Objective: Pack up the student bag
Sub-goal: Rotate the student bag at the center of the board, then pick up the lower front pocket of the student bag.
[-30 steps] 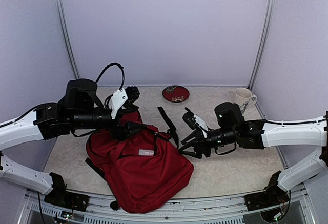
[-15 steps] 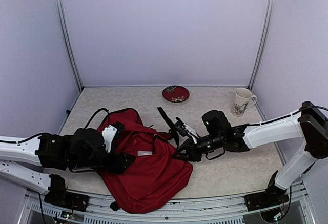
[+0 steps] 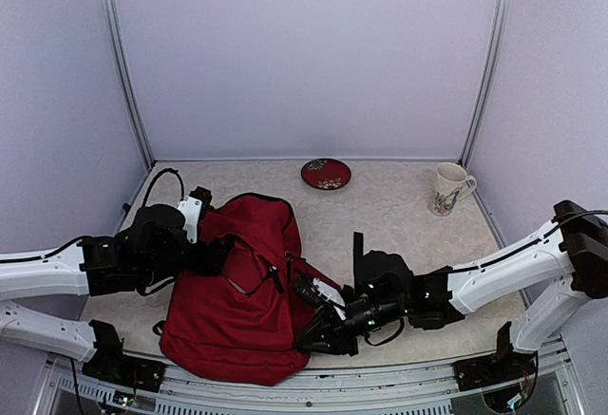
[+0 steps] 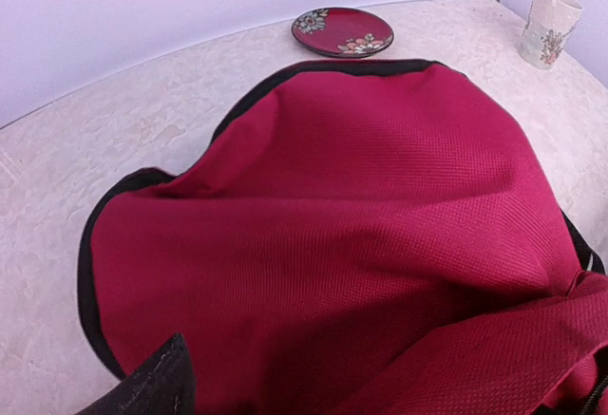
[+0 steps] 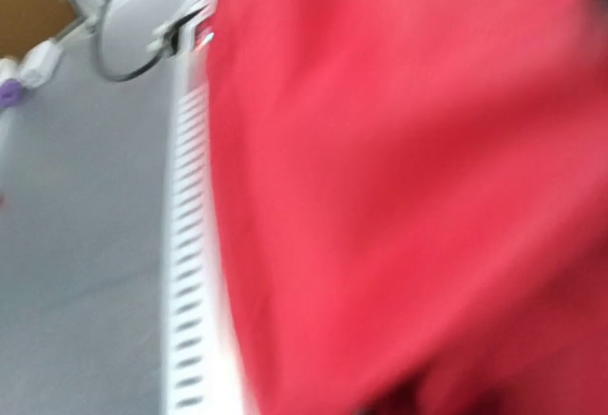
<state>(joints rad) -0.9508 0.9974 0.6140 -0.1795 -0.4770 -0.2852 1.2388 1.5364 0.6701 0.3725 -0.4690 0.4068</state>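
Top external: one bag (image 3: 237, 282), plate (image 3: 326, 173), mug (image 3: 450, 189)

**Two white and black arms**

The left arm (image 3: 43, 277) and right arm (image 3: 499, 265) have white tubes and chunky black joints. A thin black cable (image 3: 163, 172) loops above the left one. The right gripper (image 3: 318, 332) is black with a white patch.

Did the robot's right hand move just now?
Yes. The right gripper has come nearer the table's front edge and leftward, farther from the mug, to the student bag's side.
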